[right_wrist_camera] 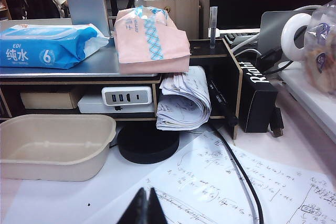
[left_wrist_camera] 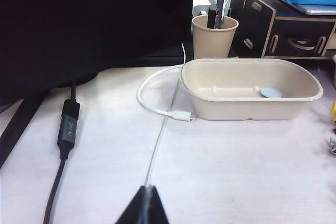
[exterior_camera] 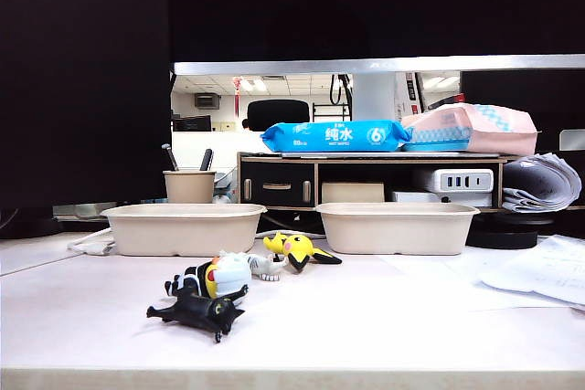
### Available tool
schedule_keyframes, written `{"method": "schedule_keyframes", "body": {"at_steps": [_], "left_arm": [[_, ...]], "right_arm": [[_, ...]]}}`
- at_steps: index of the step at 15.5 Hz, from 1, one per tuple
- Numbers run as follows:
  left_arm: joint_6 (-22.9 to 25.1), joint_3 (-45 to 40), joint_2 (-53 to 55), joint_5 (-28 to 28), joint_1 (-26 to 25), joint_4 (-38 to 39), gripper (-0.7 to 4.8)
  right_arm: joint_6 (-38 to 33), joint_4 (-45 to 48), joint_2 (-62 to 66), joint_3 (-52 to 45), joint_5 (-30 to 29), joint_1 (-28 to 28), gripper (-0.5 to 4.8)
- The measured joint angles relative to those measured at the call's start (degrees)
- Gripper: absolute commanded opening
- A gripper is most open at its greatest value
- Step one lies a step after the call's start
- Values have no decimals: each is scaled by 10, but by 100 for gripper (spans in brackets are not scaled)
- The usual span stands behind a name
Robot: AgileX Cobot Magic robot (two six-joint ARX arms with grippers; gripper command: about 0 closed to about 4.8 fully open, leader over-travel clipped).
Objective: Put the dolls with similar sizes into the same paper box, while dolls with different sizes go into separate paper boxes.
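- Four dolls lie in a loose cluster on the pale worktop, in front of the gap between the two paper boxes and closer to the left one.
- The black cat lies nearest the camera; the pale-blue doll lies just behind it, apparently touching, though the overlap makes contact hard to judge.
- The tiny white-grey striped animal lies just right of the pale-blue doll, and the yellow-and-black mouse-like doll lies beside it, farthest back.
- The left paper box and the right paper box stand side by side, well apart, and hold no dolls.
- In the left wrist view the left box holds only a small round grey disc; a beige cup with pens stands behind it and a white cable curls beside it.
- The left gripper hovers low over bare worktop, clear of everything, its fingers pressed together.
- The right gripper hangs over handwritten paper sheets beside the right box, its fingers together, gripping nothing.
- A blue wet-wipe pack and a pink pack rest on the shelf behind.
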State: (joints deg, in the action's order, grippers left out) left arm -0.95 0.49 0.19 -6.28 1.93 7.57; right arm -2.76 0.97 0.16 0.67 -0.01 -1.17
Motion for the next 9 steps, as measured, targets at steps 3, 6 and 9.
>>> {"method": "schedule_keyframes", "body": {"at_steps": [3, 6, 9], "left_arm": [[0, 0, 0, 0, 0, 0, -5], [0, 0, 0, 0, 0, 0, -5], [0, 0, 0, 5, 53, 0, -5]], "right_arm": [[0, 0, 0, 0, 0, 0, -1], [0, 0, 0, 0, 0, 0, -1], [-25, 5, 0, 0, 0, 0, 0]]}}
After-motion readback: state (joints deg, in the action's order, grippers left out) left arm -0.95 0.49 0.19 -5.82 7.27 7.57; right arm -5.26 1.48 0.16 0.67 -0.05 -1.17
